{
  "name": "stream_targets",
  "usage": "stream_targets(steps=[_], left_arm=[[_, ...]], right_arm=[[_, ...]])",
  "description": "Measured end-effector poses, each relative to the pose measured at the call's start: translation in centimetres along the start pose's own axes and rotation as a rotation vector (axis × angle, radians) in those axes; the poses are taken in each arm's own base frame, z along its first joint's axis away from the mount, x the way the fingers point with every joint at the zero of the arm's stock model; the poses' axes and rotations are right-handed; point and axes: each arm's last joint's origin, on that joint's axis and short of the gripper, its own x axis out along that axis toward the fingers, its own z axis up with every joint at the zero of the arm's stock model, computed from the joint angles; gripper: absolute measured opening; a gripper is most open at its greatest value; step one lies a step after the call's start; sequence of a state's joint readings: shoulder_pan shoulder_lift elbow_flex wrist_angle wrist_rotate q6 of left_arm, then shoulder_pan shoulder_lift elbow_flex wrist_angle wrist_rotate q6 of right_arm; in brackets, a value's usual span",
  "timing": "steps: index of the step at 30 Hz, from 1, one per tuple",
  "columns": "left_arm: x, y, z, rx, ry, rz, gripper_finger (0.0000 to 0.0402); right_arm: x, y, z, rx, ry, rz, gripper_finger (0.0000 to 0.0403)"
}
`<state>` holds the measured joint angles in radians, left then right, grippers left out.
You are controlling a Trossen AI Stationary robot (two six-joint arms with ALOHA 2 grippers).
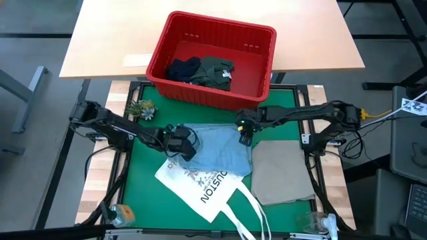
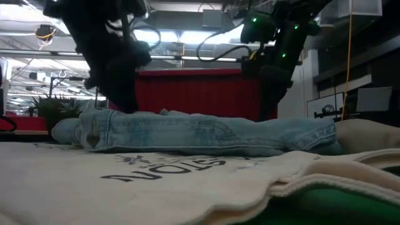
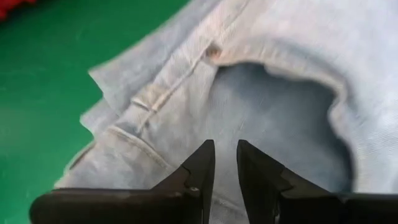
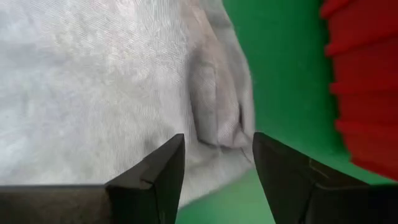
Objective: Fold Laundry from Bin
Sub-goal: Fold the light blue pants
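Observation:
Light blue denim jeans (image 1: 217, 152) lie flat on the green mat, their near edge over a white tote bag (image 1: 200, 187). My left gripper (image 1: 185, 145) stands at the jeans' left end, over the waistband (image 3: 155, 93); its fingers are a narrow gap apart with the jeans' cloth between them. My right gripper (image 1: 245, 138) is open at the jeans' far right corner, its fingers on either side of a fold at the cloth's edge (image 4: 214, 106). A folded beige cloth (image 1: 281, 175) lies to the right. The red bin (image 1: 220, 23) holds a dark navy garment (image 1: 183, 69) and a dark olive one (image 1: 217, 72).
The bin stands at the mat's far edge, half on a tan table (image 1: 120, 40) behind. A small plant (image 1: 141, 108) sits at the far left of the mat. The tote bag's handles (image 1: 247, 213) trail toward the near edge. Bare green mat (image 1: 143, 180) shows at the near left.

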<state>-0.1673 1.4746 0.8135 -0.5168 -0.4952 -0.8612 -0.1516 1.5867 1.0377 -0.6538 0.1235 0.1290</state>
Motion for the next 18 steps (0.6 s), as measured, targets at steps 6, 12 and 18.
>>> stream_targets(steps=[6, 12, 18], left_arm=[[-2.3, 0.5, 1.0, -0.054, -0.052, -0.096, 0.0064], [-3.4, 0.0, 1.5, -0.087, -0.1, -0.192, 0.0064], [-3.6, -0.8, 1.6, -0.103, -0.13, -0.248, 0.0064]], right_arm=[[-1.6, -0.1, -0.6, 0.027, 0.016, 0.036, 0.0191], [-1.8, 1.0, -0.5, 0.002, -0.008, 0.123, 0.0191], [-2.1, 3.9, 0.1, -0.074, -0.119, 0.158, 0.0191]])
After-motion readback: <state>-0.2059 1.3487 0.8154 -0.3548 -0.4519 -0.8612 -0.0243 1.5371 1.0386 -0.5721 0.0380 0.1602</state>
